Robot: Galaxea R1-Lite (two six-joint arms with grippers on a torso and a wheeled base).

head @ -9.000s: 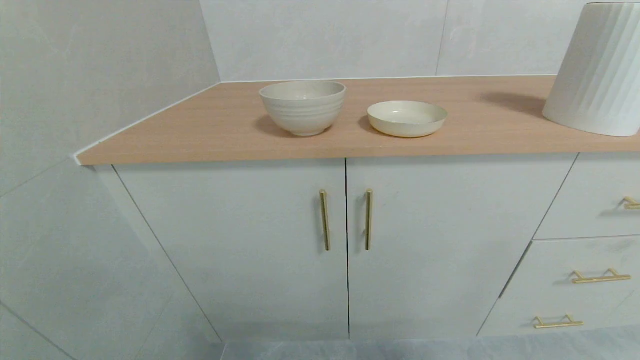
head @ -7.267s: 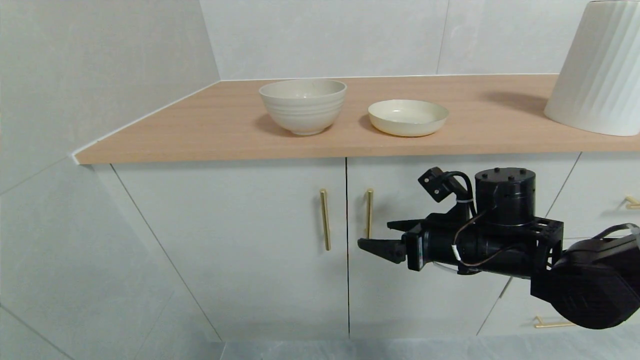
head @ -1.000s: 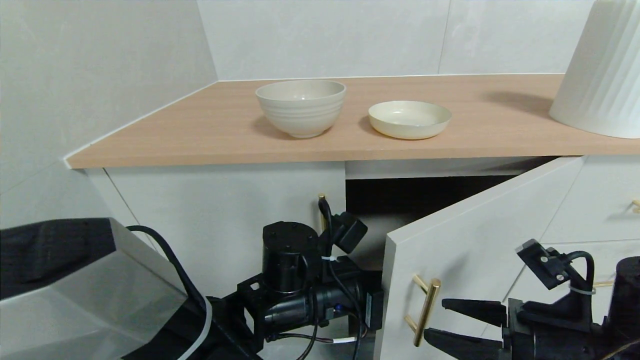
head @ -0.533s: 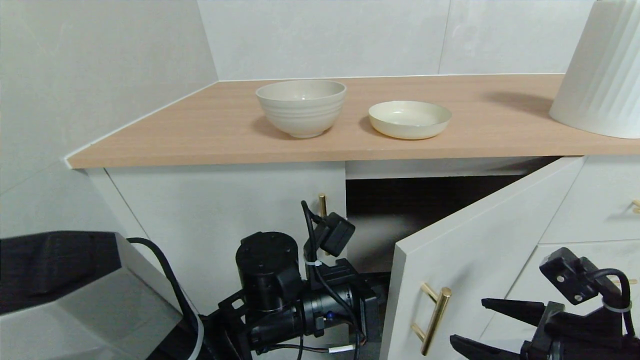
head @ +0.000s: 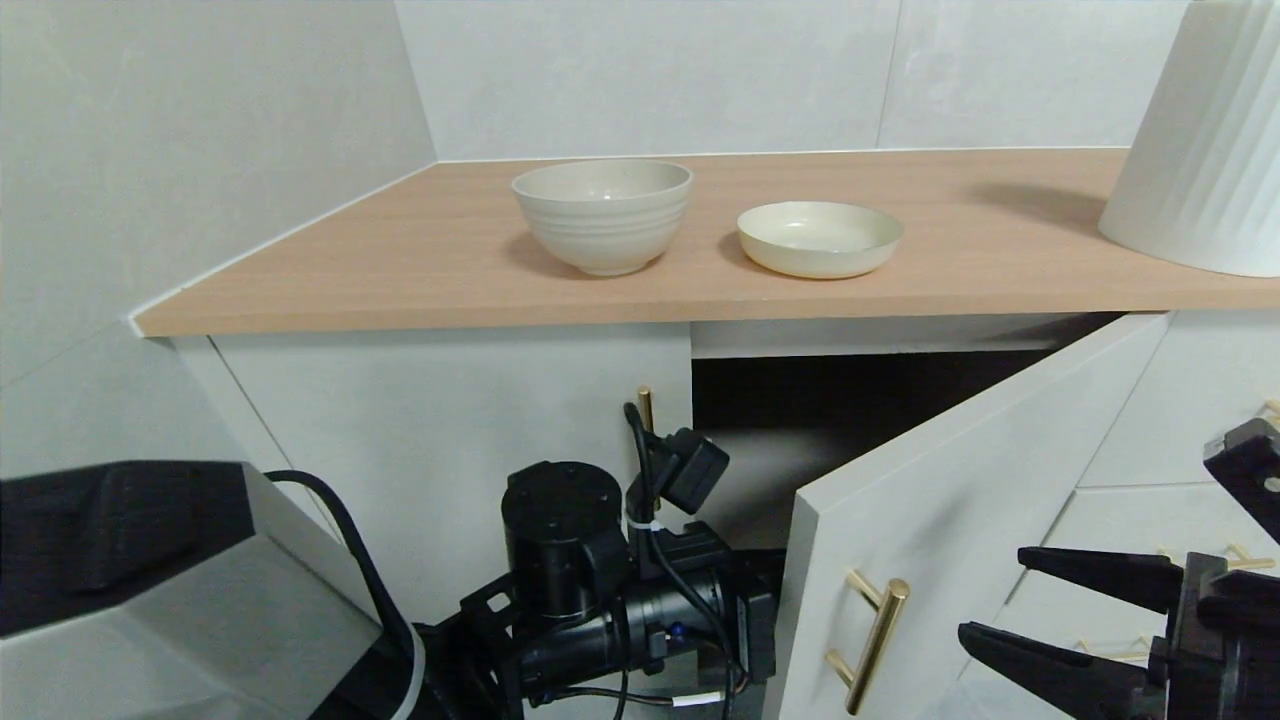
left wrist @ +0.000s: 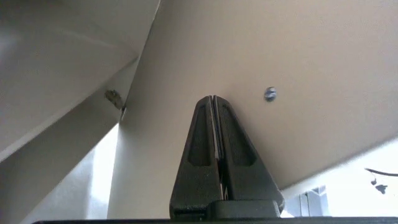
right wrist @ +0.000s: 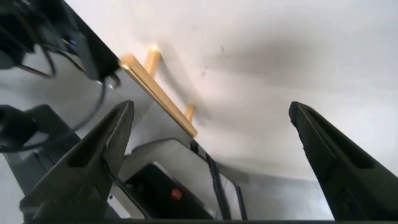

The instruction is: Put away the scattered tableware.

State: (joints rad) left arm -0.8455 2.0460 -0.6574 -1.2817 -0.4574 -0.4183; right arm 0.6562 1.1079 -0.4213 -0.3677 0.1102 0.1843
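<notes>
A deep cream bowl (head: 601, 215) and a shallow cream dish (head: 819, 237) stand side by side on the wooden countertop (head: 400, 270). Below them the right cabinet door (head: 950, 470) stands ajar, showing the dark inside (head: 850, 385). My left arm (head: 620, 600) is low in front of the opening, its fingers hidden behind the door's edge. In the left wrist view my left gripper (left wrist: 213, 102) is shut, with its tip against the door's inner face (left wrist: 298, 74). My right gripper (head: 991, 594) is open and empty, just right of the door's gold handle (head: 870, 645). That handle (right wrist: 158, 93) lies ahead of my right gripper (right wrist: 208, 118).
A tall white ribbed container (head: 1200, 140) stands at the countertop's right end. The left cabinet door (head: 450, 450) is closed, its gold handle (head: 645, 408) behind my left arm. Drawers with gold handles (head: 1270, 408) lie to the right. A tiled wall (head: 150, 150) closes the left side.
My right gripper has drawn back to the right, away from the door handle. The door has swung slightly wider. My left arm has shifted a little right behind the door's edge.
</notes>
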